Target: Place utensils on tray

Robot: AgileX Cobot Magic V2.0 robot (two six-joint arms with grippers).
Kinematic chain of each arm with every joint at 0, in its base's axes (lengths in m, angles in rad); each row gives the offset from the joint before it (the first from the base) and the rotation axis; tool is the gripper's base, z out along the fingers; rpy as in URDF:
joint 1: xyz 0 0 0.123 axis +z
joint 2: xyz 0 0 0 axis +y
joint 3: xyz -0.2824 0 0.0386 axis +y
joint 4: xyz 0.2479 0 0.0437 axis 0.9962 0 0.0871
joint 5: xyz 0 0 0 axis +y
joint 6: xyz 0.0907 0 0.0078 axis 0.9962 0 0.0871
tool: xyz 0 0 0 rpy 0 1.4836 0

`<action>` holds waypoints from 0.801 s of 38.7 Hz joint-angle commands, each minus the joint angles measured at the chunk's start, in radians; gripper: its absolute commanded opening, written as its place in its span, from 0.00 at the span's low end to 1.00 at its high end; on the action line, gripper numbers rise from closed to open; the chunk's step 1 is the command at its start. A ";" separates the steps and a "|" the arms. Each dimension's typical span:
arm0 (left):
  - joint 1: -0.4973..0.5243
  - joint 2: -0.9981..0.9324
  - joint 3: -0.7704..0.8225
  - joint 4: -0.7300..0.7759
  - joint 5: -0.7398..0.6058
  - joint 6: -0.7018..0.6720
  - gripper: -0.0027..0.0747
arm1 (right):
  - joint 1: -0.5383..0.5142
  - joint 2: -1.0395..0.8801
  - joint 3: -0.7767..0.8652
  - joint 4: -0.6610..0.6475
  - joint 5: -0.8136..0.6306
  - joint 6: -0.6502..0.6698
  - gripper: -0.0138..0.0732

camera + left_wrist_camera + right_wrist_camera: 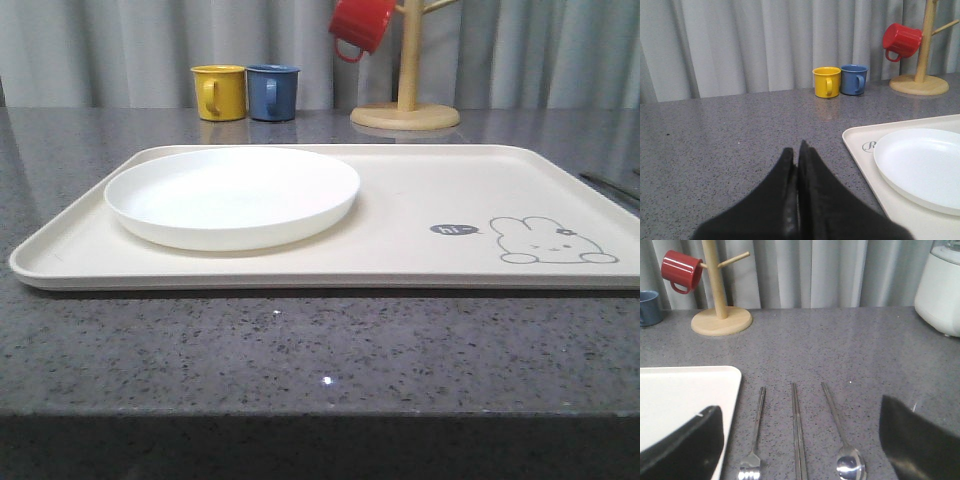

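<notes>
The cream tray with its rabbit drawing lies across the grey counter, and a round white plate sits on its left half. To the right of the tray, three utensils lie side by side on the counter: a fork, a pair of chopsticks and a spoon. My right gripper hangs open above them, with one finger over the tray's edge and the other beyond the spoon. My left gripper is shut on nothing, over bare counter left of the tray's corner and the plate.
A yellow mug and a blue mug stand behind the tray. A red mug hangs on a wooden mug tree. A white appliance stands at the far right. A curtain closes off the back.
</notes>
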 commanded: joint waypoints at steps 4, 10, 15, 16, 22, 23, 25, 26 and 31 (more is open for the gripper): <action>0.003 0.007 -0.025 -0.010 -0.085 -0.012 0.01 | -0.003 0.015 -0.035 -0.001 -0.093 -0.007 0.91; 0.003 0.007 -0.025 -0.010 -0.085 -0.012 0.01 | -0.003 0.057 -0.048 -0.010 -0.080 -0.007 0.91; 0.003 0.007 -0.025 -0.010 -0.085 -0.012 0.01 | -0.003 0.201 -0.123 -0.017 -0.025 -0.008 0.91; 0.003 0.007 -0.025 -0.010 -0.085 -0.012 0.01 | -0.003 0.243 -0.148 -0.017 -0.009 -0.008 0.91; 0.003 0.007 -0.025 -0.010 -0.085 -0.012 0.01 | -0.003 0.498 -0.302 -0.017 0.128 -0.008 0.91; 0.003 0.007 -0.025 -0.010 -0.085 -0.012 0.01 | -0.003 0.541 -0.324 -0.017 0.155 -0.008 0.91; 0.003 0.007 -0.025 -0.010 -0.085 -0.012 0.01 | -0.002 0.620 -0.373 -0.017 0.198 -0.008 0.91; 0.003 0.007 -0.025 -0.010 -0.085 -0.012 0.01 | 0.000 0.651 -0.402 -0.017 0.223 -0.008 0.91; 0.003 0.007 -0.025 -0.010 -0.085 -0.012 0.01 | 0.041 0.818 -0.515 -0.017 0.315 -0.009 0.91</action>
